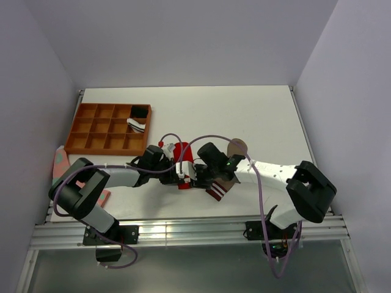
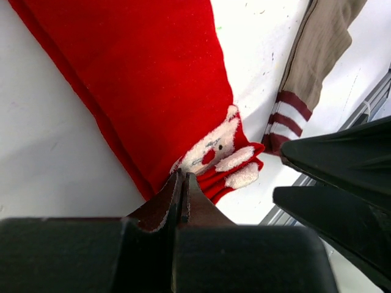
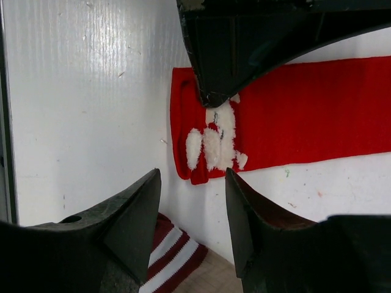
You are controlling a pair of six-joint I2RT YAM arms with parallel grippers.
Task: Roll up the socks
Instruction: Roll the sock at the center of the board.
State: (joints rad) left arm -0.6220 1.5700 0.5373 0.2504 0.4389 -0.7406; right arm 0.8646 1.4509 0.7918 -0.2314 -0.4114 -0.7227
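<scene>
Smooth red cloth sock (image 3: 305, 116) (fuzzy patch (image 3: 214, 143)), scuffed matt table (image 3: 79, 91)

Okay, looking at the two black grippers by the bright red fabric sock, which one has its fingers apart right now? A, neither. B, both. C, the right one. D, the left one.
C: the right gripper has its fingers apart, with the white table showing between them, while the left gripper has its fingers pressed together at the edge of the bright red fabric sock.
</scene>
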